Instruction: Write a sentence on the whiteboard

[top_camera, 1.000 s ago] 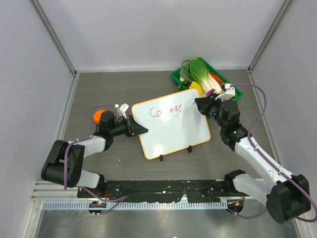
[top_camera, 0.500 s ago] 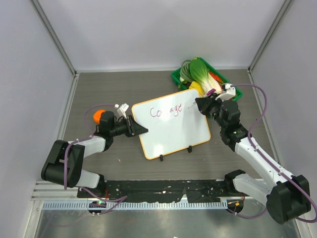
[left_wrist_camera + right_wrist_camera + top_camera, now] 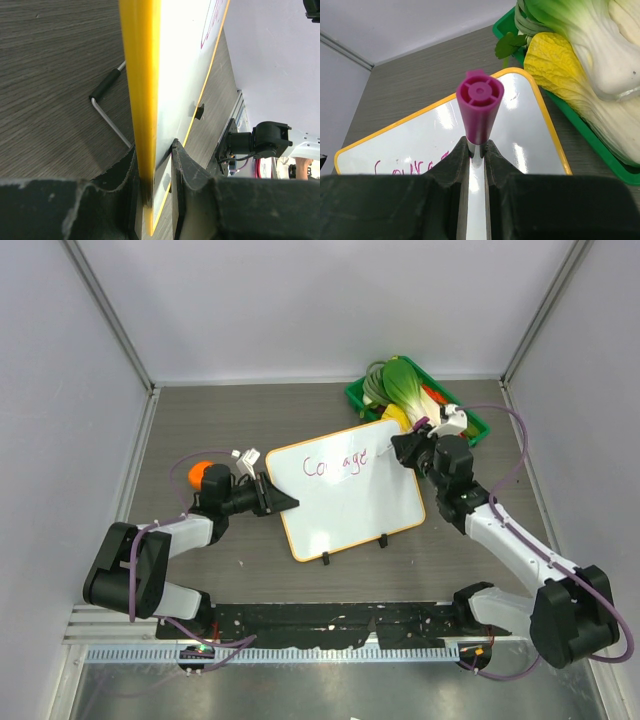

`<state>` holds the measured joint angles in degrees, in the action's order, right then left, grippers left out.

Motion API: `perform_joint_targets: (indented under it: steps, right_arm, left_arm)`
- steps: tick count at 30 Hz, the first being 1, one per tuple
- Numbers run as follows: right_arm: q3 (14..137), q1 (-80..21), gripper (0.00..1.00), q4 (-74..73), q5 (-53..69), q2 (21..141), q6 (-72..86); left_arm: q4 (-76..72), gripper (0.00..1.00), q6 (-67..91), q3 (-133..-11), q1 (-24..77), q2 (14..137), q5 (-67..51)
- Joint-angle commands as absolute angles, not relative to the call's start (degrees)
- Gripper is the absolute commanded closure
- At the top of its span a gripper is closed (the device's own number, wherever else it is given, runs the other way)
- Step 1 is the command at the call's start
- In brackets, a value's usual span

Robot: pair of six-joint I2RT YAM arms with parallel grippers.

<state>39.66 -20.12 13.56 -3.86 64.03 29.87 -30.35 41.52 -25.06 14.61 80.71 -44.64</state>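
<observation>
The whiteboard (image 3: 350,505), white with a thin orange frame, lies slanted at the table's middle. My left gripper (image 3: 281,503) is shut on its left edge; in the left wrist view the yellow edge (image 3: 140,75) runs between the fingers (image 3: 186,167). The sentence (image 3: 335,466) is one purple-pink word on the upper line, also seen low in the right wrist view (image 3: 415,167). My right gripper (image 3: 401,451) is shut on a marker (image 3: 480,107) with a purple end, whose tip meets the whiteboard (image 3: 520,135) right of the word.
A green tray (image 3: 470,425) of leafy vegetables (image 3: 405,385) sits just behind the board's far right corner, close to my right wrist. An orange ball (image 3: 200,473) rests by my left arm. Two black clips (image 3: 326,559) stick out from the board's near edge. A thin metal rod (image 3: 107,107) lies under the board.
My right gripper and marker have shifted slightly left along the upper line, and the right forearm has swung. The left gripper and the board have not moved.
</observation>
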Motion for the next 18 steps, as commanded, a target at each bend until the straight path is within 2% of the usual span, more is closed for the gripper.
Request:
perform_joint_targets:
  steps: [1, 18]
  right_arm:
    - [42.2, -20.0, 0.99, 20.5, -6.0, 65.3, 29.9]
    - [44.2, -20.0, 0.99, 22.9, -6.6, 72.9, 30.1]
  left_arm:
    - [-22.1, 1.00, 33.8, -24.4, 14.9, 82.4, -34.1]
    - [-22.1, 1.00, 33.7, -24.6, 14.9, 82.3, -34.4]
